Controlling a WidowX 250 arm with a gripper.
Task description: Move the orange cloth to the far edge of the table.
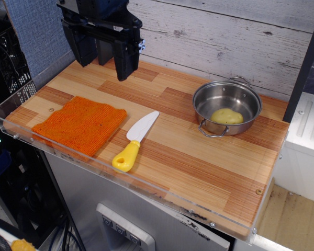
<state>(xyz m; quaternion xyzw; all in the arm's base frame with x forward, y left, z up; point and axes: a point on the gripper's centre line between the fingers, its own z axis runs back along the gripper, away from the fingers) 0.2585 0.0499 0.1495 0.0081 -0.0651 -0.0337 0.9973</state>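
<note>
Task not yet begun: orange cloth (79,125) noted flat at lower left of frame, by near rim of table (199,172). Gripper (103,58) seen upper left, raised, fingers apart, nothing held. Cloth below-left of fingers, well apart. Grasp and transfer to far edge outstanding.

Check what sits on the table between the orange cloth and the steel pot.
In the one view, the yellow-handled knife lies between the orange cloth and the steel pot, white blade angled toward the pot; the rest is bare table.
</note>
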